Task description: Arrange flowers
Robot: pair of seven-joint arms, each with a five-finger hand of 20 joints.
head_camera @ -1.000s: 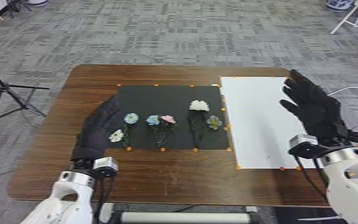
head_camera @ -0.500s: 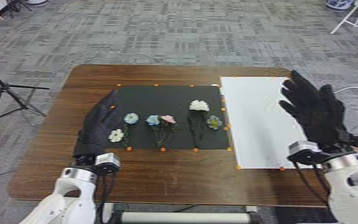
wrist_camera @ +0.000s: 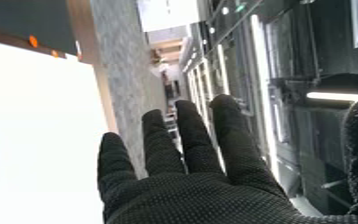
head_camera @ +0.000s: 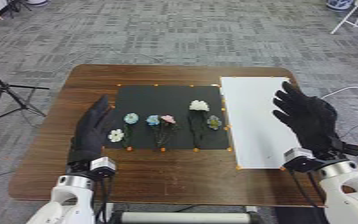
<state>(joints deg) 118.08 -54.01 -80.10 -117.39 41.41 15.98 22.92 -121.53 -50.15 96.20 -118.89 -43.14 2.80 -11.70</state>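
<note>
1. Left hand (head_camera: pixel 90 127), left of the frame's centre, by the black sheet's left edge; its fingers are straight and pressed together, pointing up the frame.
2. Right hand (head_camera: pixel 312 122), right side of the frame, over the white sheet's right edge; its fingers are straight and spread, the thumb apart; the right wrist view shows the same fanned fingers.
3. Small white flower (head_camera: pixel 116 135), lower left of the black sheet (head_camera: pixel 158 95), just beside the left hand.
4. Beyond it, left to right across the frame's middle: blue flower (head_camera: pixel 131 118); second blue flower (head_camera: pixel 153 120) with a pink flower (head_camera: pixel 167 119) beside it, their stems close together; olive flower (head_camera: pixel 214 122).
5. Large white flower (head_camera: pixel 198 105), farther up the frame, its dark stem running down; all six lie on the black sheet.
6. White sheet (head_camera: pixel 251 115), right of the black one, both on the brown table (head_camera: pixel 158 175).
7. Tripod (head_camera: pixel 7 86), far left; white chair (head_camera: pixel 351 21), upper right corner.
</note>
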